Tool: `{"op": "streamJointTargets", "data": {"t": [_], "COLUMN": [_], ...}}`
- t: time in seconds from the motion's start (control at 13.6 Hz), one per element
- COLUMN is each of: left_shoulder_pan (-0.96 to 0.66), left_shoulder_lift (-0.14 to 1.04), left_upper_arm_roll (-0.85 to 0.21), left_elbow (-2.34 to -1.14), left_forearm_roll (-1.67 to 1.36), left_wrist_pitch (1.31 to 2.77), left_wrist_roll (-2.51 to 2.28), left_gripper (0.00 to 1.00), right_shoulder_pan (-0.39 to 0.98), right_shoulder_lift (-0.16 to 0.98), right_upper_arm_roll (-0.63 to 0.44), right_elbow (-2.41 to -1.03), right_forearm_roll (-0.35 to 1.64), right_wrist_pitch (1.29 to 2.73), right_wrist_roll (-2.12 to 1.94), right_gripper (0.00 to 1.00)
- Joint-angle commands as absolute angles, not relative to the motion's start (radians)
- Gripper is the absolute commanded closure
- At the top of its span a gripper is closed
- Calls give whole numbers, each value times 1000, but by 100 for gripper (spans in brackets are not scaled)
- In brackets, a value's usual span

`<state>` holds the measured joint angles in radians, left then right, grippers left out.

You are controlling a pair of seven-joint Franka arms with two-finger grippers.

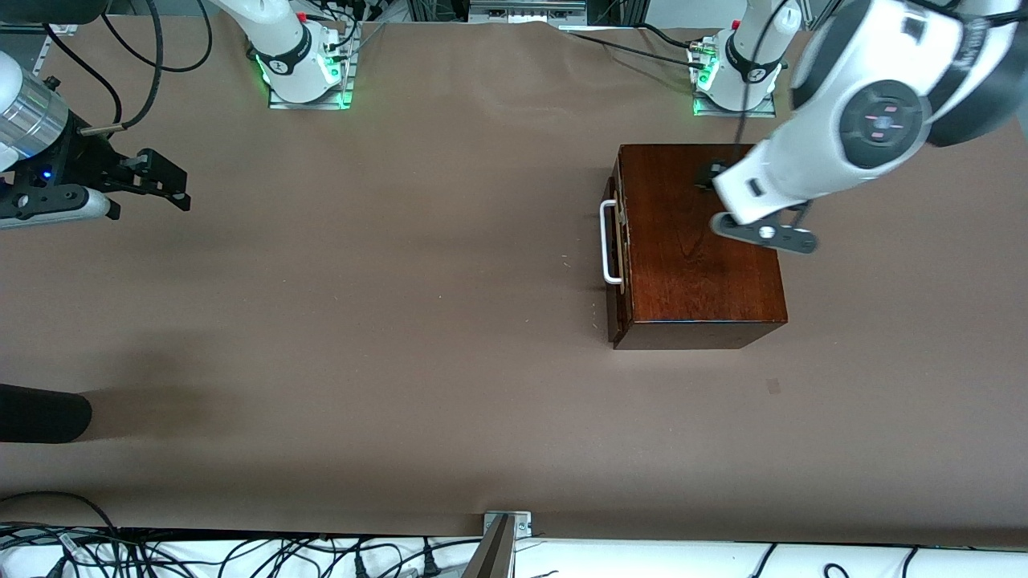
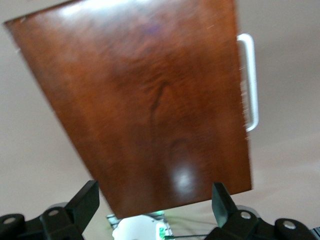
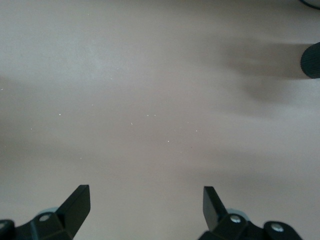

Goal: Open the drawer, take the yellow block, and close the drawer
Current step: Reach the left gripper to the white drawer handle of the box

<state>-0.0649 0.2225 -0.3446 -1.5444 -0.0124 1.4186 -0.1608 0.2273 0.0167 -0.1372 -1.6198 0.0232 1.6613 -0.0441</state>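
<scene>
The mahogany-coloured box point(image 1: 699, 249) stands on the brown table toward the left arm's end. Its drawer point(image 1: 617, 273) is pushed in, and the white bar handle point(image 1: 610, 241) faces the right arm's end. The box top point(image 2: 150, 100) and the handle point(image 2: 250, 80) also show in the left wrist view. The yellow block is hidden. My left gripper point(image 1: 715, 181) hangs over the box top, open and empty, with the fingers wide apart point(image 2: 155, 192). My right gripper point(image 1: 173, 186) waits over bare table at the right arm's end, open and empty point(image 3: 146, 197).
A black rounded object point(image 1: 40, 413) lies at the table's edge at the right arm's end and also shows in the right wrist view point(image 3: 311, 60). A metal bracket point(image 1: 506, 526) and cables run along the edge nearest the front camera.
</scene>
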Motion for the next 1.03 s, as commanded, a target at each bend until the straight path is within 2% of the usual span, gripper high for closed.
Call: {"op": "streamJointTargets", "data": {"t": [0.0, 0.51, 0.73, 0.95], "left_shoulder_pan": [-153, -356, -388, -388], "left_shoulder_lift": [354, 488, 491, 491], "left_upper_arm_roll": [-345, -347, -347, -347], "left_elbow": [-1402, -1416, -1521, -1595], "left_forearm_roll": [-9, 149, 176, 222], "left_wrist_pitch": [1405, 1587, 1719, 1791], "left_wrist_roll": [-254, -558, -607, -630], "left_gripper": [0, 0, 0, 0], "right_shoulder_pan": [229, 225, 225, 225], "right_shoulder_lift": [15, 15, 17, 15], "right_upper_arm_roll": [-138, -141, -141, -141], "right_elbow": [-1611, -1611, -1609, -1609], "right_forearm_roll": [18, 18, 18, 18], "right_wrist_pitch": [1644, 1646, 1646, 1646], "right_wrist_roll": [-34, -34, -41, -41], "right_gripper": [0, 0, 0, 0]}}
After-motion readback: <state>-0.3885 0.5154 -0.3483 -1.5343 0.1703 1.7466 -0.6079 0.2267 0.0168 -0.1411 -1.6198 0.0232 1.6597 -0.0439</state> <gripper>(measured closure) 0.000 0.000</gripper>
